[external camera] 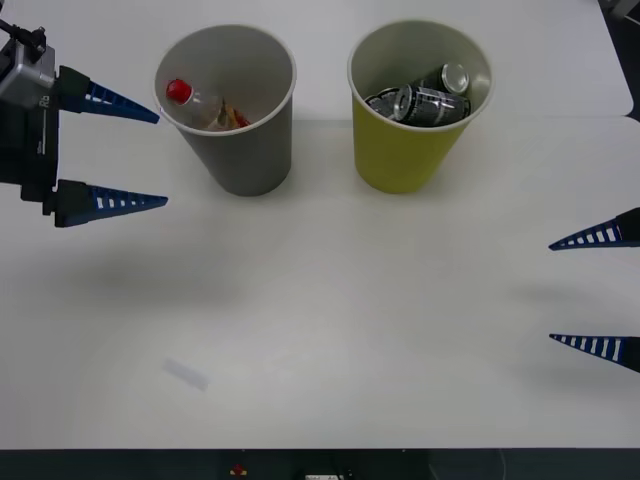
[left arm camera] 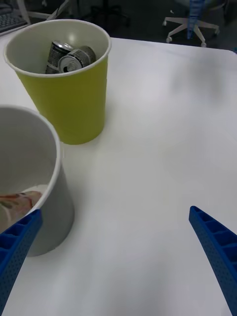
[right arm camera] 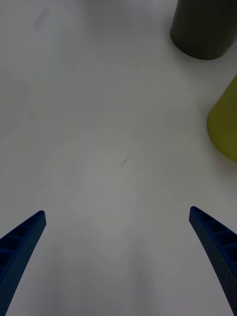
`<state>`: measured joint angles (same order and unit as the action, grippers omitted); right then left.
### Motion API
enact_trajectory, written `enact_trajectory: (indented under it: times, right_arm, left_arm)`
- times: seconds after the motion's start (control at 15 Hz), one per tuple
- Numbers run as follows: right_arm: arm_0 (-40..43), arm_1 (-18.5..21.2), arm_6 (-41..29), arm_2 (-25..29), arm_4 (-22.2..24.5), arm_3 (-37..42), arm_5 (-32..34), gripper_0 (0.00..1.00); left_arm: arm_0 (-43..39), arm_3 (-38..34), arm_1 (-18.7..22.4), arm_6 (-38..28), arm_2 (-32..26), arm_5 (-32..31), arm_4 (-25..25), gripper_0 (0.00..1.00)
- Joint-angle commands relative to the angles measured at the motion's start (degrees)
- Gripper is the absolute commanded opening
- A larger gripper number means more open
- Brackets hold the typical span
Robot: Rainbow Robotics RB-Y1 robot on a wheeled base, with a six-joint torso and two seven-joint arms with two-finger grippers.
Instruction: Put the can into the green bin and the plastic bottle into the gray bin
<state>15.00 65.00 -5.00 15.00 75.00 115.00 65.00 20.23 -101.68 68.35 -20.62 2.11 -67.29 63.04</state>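
- White and matte, the table (external camera: 330, 330) runs wide under both arms; office chairs stand in the dim room beyond its far edge
- Left gripper (external camera: 110, 150) hangs with its ribbed blue fingers spread wide and nothing between them, just beside the gray bin (external camera: 245, 150), which sits a touch forward of it; the plastic bottle (external camera: 200, 105) already lies inside that bin, red cap up against the wall
- Right gripper (external camera: 600, 290) hovers well above the table, fingers likewise apart and empty; the green bin (external camera: 405, 150) stands well ahead of it and toward the other arm, with dark cans (external camera: 425, 98) resting inside
- Both sorts look done, so the risk is in pulling away; a careless sideways swing of the left gripper could clip the gray bin's rim and tip it, since it is so near
- Both bins look like light paper cups, tapered to a narrow foot with pale rolled rims, so they would likely topple or slide easily on the smooth top; the cans are shiny metal, the bottle clear thin plastic
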Motion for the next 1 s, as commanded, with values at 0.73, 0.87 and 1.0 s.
enact_trajectory:
  times: [0.73,0.87,1.0]
  right_arm:
    - [0.00,0.00,0.00,0.00,0.00,0.00,0.00,1.00]
    - [0.00,0.00,0.00,0.00,0.00,0.00,0.00,1.00]
    - [0.00,0.00,0.00,0.00,0.00,0.00,0.00,1.00]
  left_arm:
    - [-27.44,-15.30,-2.17,14.47,-9.14,3.83,-0.20,1.00]
    - [-27.44,-16.09,-4.19,14.21,-9.14,3.48,2.79,1.00]
    - [-27.44,-16.80,-4.81,14.03,-9.14,3.48,4.20,1.00]
